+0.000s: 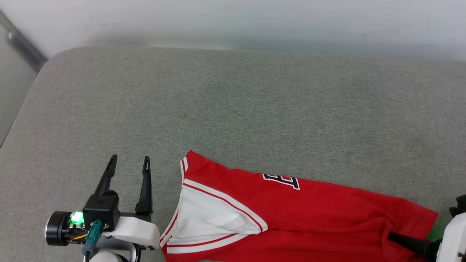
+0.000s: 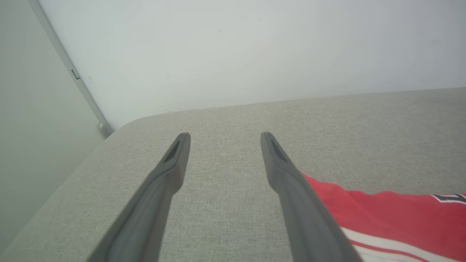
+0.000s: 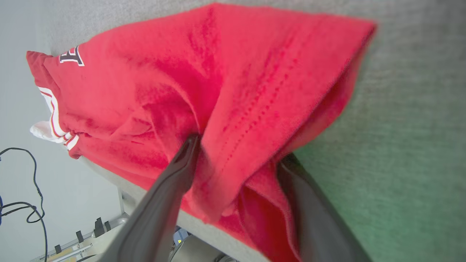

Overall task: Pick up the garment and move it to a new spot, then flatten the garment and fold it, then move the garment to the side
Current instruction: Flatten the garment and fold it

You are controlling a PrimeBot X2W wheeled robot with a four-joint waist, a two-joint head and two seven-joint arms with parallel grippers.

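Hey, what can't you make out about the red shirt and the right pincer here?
Head view: the red jersey T-shirt with white sleeve runs off the bottom edge.
Head view: its dark print is mostly folded out of sight, so it is unreadable.
Right wrist view: the right pincer has its tips buried in bunched cloth.

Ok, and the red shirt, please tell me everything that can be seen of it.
The garment is a red jersey-like T-shirt of soft knit cloth, with a white sleeve edged in red-and-white stripes and part of a dark, white-outlined print. It lies crumpled at the near edge of the grey padded surface. The open right hand straddles a raised fold at its right end, touching the cloth. The open left hand stands beside the sleeve end, apart from it.
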